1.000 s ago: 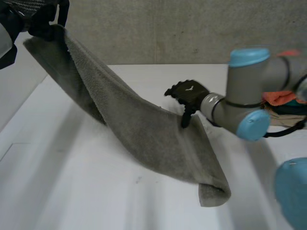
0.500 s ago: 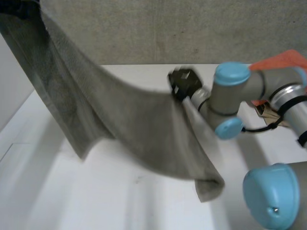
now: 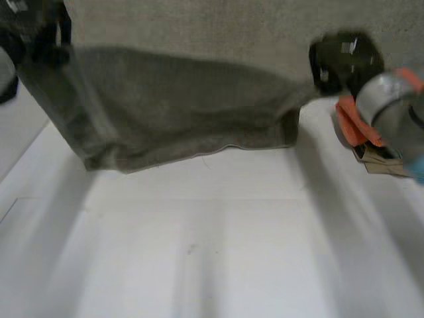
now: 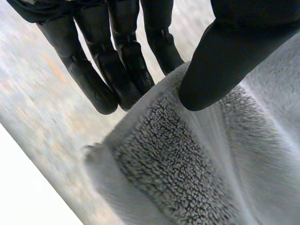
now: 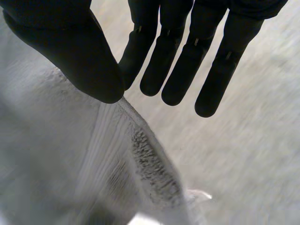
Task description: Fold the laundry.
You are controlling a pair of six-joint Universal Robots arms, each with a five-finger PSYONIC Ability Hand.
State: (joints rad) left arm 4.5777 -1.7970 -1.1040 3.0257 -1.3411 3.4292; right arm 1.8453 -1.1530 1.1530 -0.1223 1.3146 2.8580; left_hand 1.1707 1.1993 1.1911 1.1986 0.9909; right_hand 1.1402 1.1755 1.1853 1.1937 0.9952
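Though slung slantwise a second ago, now stretched level and wide above the desk (image 3: 199, 252): grey towel (image 3: 185, 112), upper corners pinched thumb against fingers by left hand (image 3: 36, 33) and right hand (image 3: 341, 59). Looks ready to lay flat for the first fold.

My left hand (image 3: 36, 30) is high at my far left. My right hand (image 3: 344, 59) is up at about the same height on my right, well apart from it. My left thumb (image 4: 225, 61) pinches one corner of the grey towel (image 4: 187, 164) against my straight fingers (image 4: 122, 70). My right thumb (image 5: 75, 51) pinches another corner against that hand's straight fingers (image 5: 187, 61). My grey right wrist (image 3: 391, 106) slants in behind its hand.
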